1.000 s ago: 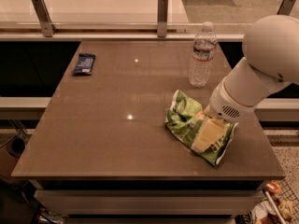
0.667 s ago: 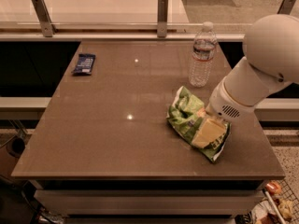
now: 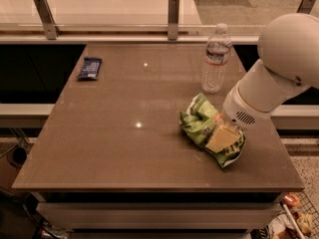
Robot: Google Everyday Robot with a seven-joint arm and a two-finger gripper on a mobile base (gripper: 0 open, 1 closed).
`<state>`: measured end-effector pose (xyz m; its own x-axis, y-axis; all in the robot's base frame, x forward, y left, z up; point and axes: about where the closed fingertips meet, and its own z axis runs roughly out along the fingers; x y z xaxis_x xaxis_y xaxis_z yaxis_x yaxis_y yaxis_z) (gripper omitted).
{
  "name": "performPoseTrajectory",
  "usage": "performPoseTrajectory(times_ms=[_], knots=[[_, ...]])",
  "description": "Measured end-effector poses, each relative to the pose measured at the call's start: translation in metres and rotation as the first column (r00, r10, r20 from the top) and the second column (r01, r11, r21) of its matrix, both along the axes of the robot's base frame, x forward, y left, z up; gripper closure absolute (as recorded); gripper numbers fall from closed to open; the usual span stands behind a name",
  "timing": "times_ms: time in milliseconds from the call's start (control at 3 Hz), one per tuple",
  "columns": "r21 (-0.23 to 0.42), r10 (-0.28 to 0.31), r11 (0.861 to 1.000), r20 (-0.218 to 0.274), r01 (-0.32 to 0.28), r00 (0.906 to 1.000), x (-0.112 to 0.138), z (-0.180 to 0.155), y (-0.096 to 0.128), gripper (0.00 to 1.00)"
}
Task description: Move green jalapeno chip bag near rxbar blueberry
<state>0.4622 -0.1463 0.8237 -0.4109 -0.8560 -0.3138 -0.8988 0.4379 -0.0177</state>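
Note:
The green jalapeno chip bag is a crinkled light-green foil bag lying on the right side of the brown table. My gripper comes down from the white arm at the right. It sits on the bag's right half, shut on the foil. The arm hides part of the bag's right edge. The rxbar blueberry is a small dark-blue bar lying flat near the table's far left corner, far from the bag.
A clear plastic water bottle stands upright just behind the bag, close to the arm. A white counter with metal posts runs along the far edge. The table's front edge is close below the bag.
The chip bag has crumpled slightly as the gripper closed on it. The bag's lower tip has drawn in. The bar and the bottle have not moved.

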Motion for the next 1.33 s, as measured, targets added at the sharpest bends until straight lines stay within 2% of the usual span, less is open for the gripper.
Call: performPoseTrajectory(times_ms=[333, 667, 1000, 1333], knots=[[-0.042, 0.022, 0.999, 0.045, -0.02, 0.9987, 0.005, 0.021, 0.01, 1.0], [-0.092, 0.076, 0.994, 0.148, -0.062, 0.9861, 0.02, 0.059, 0.032, 1.0], [-0.112, 0.144, 0.986, 0.242, -0.12, 0.9596, 0.033, 0.088, 0.057, 1.0], [-0.086, 0.221, 0.975, 0.362, -0.204, 0.9055, 0.053, 0.111, 0.082, 1.0]])
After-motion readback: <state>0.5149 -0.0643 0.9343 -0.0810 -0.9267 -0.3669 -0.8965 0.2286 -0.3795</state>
